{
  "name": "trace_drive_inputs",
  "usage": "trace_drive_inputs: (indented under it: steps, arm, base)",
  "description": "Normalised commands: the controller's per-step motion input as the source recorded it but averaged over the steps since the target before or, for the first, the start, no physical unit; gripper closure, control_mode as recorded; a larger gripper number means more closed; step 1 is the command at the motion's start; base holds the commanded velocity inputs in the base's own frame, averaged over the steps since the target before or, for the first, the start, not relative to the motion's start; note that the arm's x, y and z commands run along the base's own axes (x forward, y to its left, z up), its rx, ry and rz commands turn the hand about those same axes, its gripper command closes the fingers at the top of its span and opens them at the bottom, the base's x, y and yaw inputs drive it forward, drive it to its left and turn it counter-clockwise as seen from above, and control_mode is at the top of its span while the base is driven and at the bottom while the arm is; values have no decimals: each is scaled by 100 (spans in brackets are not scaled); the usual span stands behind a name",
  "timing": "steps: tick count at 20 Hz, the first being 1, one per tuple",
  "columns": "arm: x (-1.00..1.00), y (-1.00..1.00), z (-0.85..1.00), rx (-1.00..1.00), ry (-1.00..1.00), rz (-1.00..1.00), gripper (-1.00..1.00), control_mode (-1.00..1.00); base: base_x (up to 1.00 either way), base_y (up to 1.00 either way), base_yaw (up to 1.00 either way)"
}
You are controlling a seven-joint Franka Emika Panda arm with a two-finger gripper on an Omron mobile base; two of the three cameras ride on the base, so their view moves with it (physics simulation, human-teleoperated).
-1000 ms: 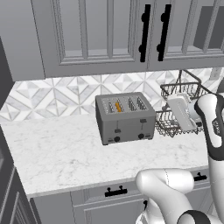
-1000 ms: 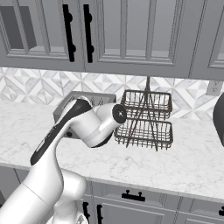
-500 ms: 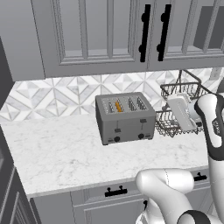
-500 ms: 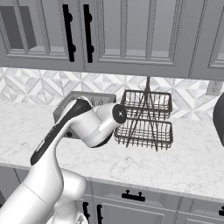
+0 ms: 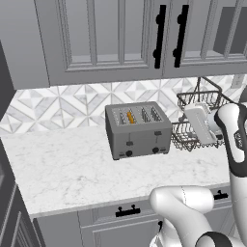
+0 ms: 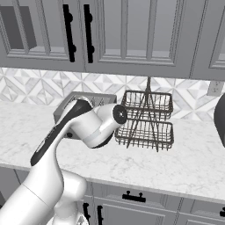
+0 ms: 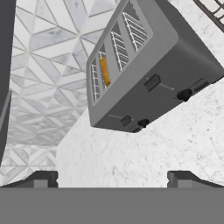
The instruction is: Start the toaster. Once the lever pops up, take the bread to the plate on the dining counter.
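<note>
The grey toaster (image 5: 139, 130) stands on the marble counter against the tiled wall. The bread (image 5: 130, 117) shows as an orange-brown edge sunk in the second slot from the left. On the front, the left lever (image 5: 129, 143) sits lower on its track than the right lever (image 5: 157, 133). My white hand (image 5: 198, 124) hovers to the toaster's right, in front of a wire rack. In the hand view the gripper (image 7: 113, 178) is open with nothing between its tips, a good way from the toaster (image 7: 148, 70), bread (image 7: 104, 71) and levers (image 7: 126, 120). The arm hides most of the toaster (image 6: 64, 107).
A two-tier wire rack (image 6: 147, 118) stands right of the toaster, close behind my hand. Grey wall cabinets with black handles (image 5: 159, 36) hang above. A dark object (image 6: 219, 118) shows at the right edge. Bare marble counter (image 5: 67, 169) spreads left and in front of the toaster.
</note>
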Motion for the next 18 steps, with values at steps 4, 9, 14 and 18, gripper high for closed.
trace_drive_inputs:
  steps: [4,9,14,18]
  arm:
    - [0,0,0,0,0,0,-100,-100]
    - [0,0,0,0,0,0,-100,-100]
    - [0,0,0,0,0,0,-100,-100]
    - [0,0,0,0,0,0,-100,-100]
  base:
    - [0,0,0]
    - [0,0,0]
    - [0,0,0]
    - [0,0,0]
